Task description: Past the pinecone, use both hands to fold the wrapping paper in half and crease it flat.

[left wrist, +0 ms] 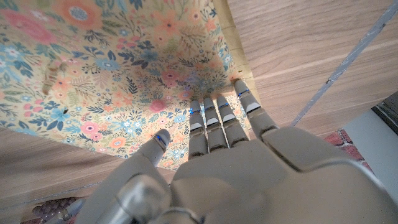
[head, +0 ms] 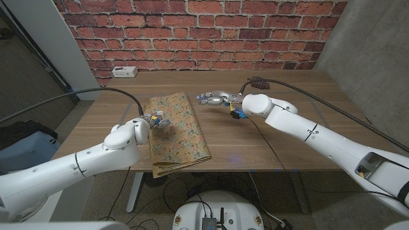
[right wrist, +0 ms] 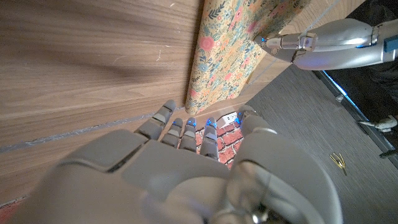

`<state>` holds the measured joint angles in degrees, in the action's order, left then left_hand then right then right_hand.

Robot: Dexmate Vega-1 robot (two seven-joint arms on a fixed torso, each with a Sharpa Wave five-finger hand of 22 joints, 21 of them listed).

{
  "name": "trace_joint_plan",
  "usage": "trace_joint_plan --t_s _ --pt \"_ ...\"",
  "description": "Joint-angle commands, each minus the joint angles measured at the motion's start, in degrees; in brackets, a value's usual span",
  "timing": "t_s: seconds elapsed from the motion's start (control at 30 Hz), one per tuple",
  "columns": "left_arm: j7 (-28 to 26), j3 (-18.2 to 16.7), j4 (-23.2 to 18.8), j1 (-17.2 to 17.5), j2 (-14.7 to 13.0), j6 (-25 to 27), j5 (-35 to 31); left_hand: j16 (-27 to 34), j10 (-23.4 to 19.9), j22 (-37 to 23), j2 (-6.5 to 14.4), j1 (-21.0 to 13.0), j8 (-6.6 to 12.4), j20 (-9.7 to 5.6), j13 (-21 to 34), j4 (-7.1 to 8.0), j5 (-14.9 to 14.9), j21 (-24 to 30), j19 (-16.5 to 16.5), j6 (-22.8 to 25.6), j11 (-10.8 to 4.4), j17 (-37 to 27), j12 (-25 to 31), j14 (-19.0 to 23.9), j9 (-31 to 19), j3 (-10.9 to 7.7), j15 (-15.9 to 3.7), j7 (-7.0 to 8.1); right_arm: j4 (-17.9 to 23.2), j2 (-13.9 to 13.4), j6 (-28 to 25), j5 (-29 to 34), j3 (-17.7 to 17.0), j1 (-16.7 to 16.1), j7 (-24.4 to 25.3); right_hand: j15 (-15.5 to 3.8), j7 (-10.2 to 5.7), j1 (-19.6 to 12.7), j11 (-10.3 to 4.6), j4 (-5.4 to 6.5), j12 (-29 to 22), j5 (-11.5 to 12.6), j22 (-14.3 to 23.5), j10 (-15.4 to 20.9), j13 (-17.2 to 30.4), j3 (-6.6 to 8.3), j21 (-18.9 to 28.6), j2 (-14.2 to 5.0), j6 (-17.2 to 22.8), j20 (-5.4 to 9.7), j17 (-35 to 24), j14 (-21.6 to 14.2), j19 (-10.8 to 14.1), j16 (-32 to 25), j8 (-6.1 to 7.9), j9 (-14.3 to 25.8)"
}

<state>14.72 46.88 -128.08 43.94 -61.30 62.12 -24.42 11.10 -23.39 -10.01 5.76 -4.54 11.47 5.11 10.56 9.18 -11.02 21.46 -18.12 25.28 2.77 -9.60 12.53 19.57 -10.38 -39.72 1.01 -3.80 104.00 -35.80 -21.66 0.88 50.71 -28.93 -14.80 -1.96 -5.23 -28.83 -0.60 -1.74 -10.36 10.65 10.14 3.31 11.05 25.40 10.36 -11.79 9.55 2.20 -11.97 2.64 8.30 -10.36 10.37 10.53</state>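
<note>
The floral wrapping paper [head: 177, 131] lies folded as a long strip on the wooden table [head: 287, 144], running from the middle toward the front edge. My left hand [head: 153, 120] is at its left edge, fingers stretched out with the fingertips [left wrist: 211, 111] touching the printed paper [left wrist: 112, 74]. My right hand [head: 220, 99] hovers just right of the paper's far corner, fingers extended and holding nothing. In the right wrist view this hand [right wrist: 186, 168] points toward the paper's edge [right wrist: 230, 50], with the left hand [right wrist: 329, 46] beyond it. The dark pinecone [head: 257, 82] sits at the far right of the table.
A white power strip [head: 124, 71] lies at the table's back left by the brick wall. A black cable [head: 307, 96] runs from my right wrist back along my right arm. The paper's near end overhangs the front edge.
</note>
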Motion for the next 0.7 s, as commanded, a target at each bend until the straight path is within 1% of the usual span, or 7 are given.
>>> trace_joint_plan --t_s 0.03,0.1,0.27,0.33,0.5,0.6,0.7 --pt "-0.3 1.5 1.2 -1.9 -0.1 -0.9 2.8 0.1 -0.6 -0.1 2.6 0.5 0.23 -0.12 0.2 -0.04 -0.2 0.2 -0.4 0.4 -0.27 -0.1 0.2 0.5 -0.2 -0.33 -0.33 -0.02 -1.4 2.6 -6.0 10.5 6.5 4.1 -0.9 -2.94 -0.28 0.7 -1.42 1.72 -0.1 -0.4 0.1 -1.5 0.2 0.14 -0.2 0.42 -1.2 1.91 -0.1 2.8 -2.8 -0.1 0.01 0.3" --pt "-0.3 1.8 1.4 -2.2 -0.2 -1.3 3.0 0.0 -0.6 -0.1 2.7 0.6 0.16 -0.10 0.2 -0.04 -0.2 0.1 -0.4 0.4 -0.31 -0.1 0.1 0.5 -0.2 -0.36 -0.31 0.06 -2.2 3.1 -5.9 11.6 7.0 4.5 -1.0 -3.33 -0.27 1.0 -1.93 2.14 -0.2 -0.5 0.1 -1.6 0.2 0.07 -0.1 0.44 -1.5 1.79 -0.1 3.1 -3.2 -0.2 -0.04 0.3" --pt "-0.4 2.1 2.0 -2.7 -0.2 -2.0 3.5 -0.2 -0.5 -0.1 2.7 0.7 -0.05 -0.12 0.2 -0.04 -0.3 0.0 -0.4 0.1 -0.38 -0.1 0.0 0.4 -0.2 -0.45 -0.55 0.27 -4.8 5.1 -6.0 14.9 9.0 6.3 -1.5 -3.52 0.34 1.8 -2.09 3.00 -0.4 -0.6 0.1 -1.5 0.1 -0.13 0.1 0.50 -1.5 1.31 -0.2 3.2 -3.4 -0.5 0.11 0.3" --pt "-0.4 2.3 2.2 -3.0 -0.1 -2.2 3.6 -0.2 -0.5 -0.1 2.8 0.8 -0.10 -0.08 0.2 -0.02 -0.3 -0.1 -0.4 0.1 -0.41 -0.1 -0.1 0.4 -0.2 -0.50 -0.60 0.31 -6.0 6.0 -6.1 16.2 10.0 7.3 -2.1 -3.45 0.44 1.9 -2.09 3.16 -0.5 -0.6 0.1 -1.5 0.1 -0.14 0.2 0.53 -1.5 1.15 -0.1 3.2 -3.5 -0.6 0.19 0.3" --pt "-0.4 2.4 2.8 -3.3 0.0 -3.3 4.0 -0.4 -0.7 -0.1 2.8 0.9 -0.16 0.00 0.2 0.01 -0.3 -0.3 -0.3 0.1 -0.61 -0.1 -0.1 0.3 -0.2 -0.57 -0.78 0.65 -9.7 8.5 -5.1 18.4 11.6 9.1 -2.8 -3.23 0.68 1.9 -1.94 3.19 -0.4 -0.5 0.1 -1.8 0.1 -0.04 0.4 0.64 -1.6 0.81 0.0 3.4 -3.5 -0.6 0.18 0.3" --pt "-0.3 2.3 3.2 -3.4 0.0 -4.3 4.4 -0.4 -0.9 -0.1 2.8 1.0 -0.15 0.01 0.2 0.02 -0.3 -0.4 -0.3 0.2 -0.62 -0.2 -0.1 0.3 -0.2 -0.61 -0.86 0.70 -11.4 9.8 -4.5 19.6 12.2 9.8 -2.5 -3.22 0.48 1.8 -2.27 3.11 -0.3 -0.5 0.1 -2.3 0.1 0.10 0.4 0.70 -1.9 0.74 0.2 3.9 -3.8 -0.5 0.12 0.3" --pt "-0.8 1.9 3.5 -3.0 0.0 -5.2 4.8 -0.3 -1.5 -0.2 2.9 1.2 0.11 -0.09 0.2 0.05 -0.3 -0.6 -0.5 1.2 -1.35 -0.2 0.1 0.9 -0.2 -0.73 -1.46 1.15 -13.0 10.8 -3.6 20.3 12.4 10.4 -2.3 -2.81 0.40 1.8 -2.49 3.09 -0.4 -0.5 0.0 -2.3 0.1 0.17 0.4 0.73 -2.0 0.69 0.2 4.1 -4.0 -0.5 0.13 0.3"
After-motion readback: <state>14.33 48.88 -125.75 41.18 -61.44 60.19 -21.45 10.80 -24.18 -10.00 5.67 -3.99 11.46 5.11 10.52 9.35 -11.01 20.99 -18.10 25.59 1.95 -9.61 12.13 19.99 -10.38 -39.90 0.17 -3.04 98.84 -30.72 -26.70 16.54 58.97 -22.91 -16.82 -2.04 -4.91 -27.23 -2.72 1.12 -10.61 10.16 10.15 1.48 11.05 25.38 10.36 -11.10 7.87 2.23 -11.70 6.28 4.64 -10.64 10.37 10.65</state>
